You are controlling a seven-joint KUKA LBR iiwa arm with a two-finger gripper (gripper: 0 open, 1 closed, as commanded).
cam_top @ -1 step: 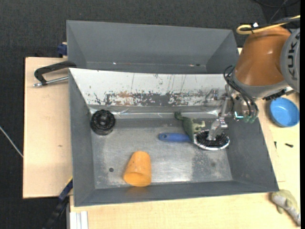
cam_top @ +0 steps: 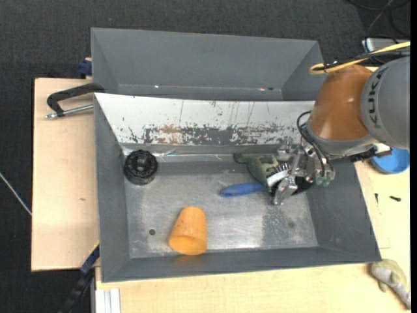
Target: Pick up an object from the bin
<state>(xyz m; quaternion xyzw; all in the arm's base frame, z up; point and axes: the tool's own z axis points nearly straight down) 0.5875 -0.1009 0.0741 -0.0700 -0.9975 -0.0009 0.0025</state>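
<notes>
- Orange cup (cam_top: 188,229) lies at the bin's (cam_top: 195,64) front, well apart.
- Gripper (cam_top: 285,186) sits low beside blue piece (cam_top: 240,189) and green thing (cam_top: 259,167); spread or closed, cannot tell.
- Centre on one before closing.

The grey arm (cam_top: 393,103) bears "KU" (rest cut off).

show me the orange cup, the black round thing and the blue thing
orange cup (cam_top: 188,230), camera view, middle of its side
black round thing (cam_top: 140,165), camera view, centre of its top
blue thing (cam_top: 240,190), camera view, middle of its length
</notes>
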